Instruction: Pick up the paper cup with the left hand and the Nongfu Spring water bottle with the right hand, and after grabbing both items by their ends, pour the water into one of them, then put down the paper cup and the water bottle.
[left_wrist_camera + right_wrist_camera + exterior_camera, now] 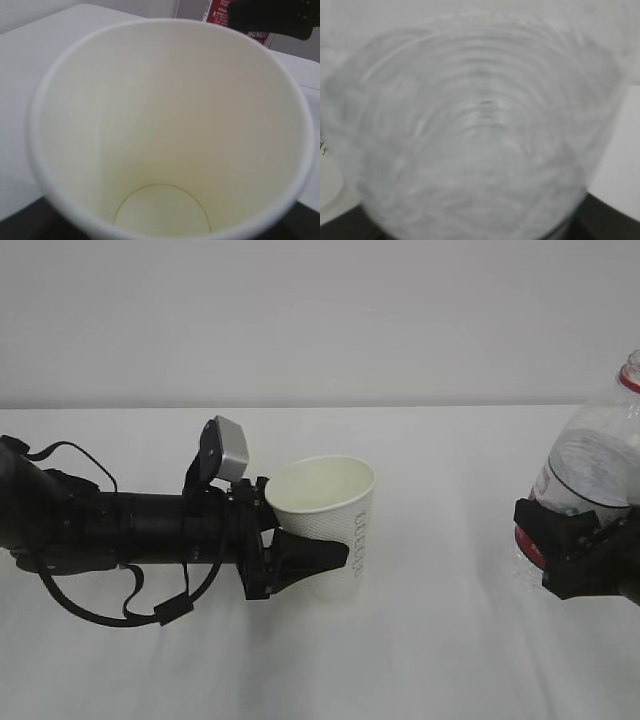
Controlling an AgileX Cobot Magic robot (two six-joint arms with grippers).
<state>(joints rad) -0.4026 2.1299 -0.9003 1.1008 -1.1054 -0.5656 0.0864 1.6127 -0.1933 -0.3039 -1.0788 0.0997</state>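
So far you had the left hand clamped round the paper cup and the right hand round the bottle. Cup dry; pouring and set-down remained.

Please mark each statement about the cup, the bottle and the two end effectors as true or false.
1. The left end effector grips the paper cup. True.
2. The paper cup already holds water. False: the left wrist view shows its inside dry and empty.
3. The right end effector holds the Nongfu Spring water bottle. True.
4. The bottle lies flat on the white table. False: it is roughly upright, in the grip.
5. The bottle mouth is over the cup. False: they are far apart, at opposite sides.
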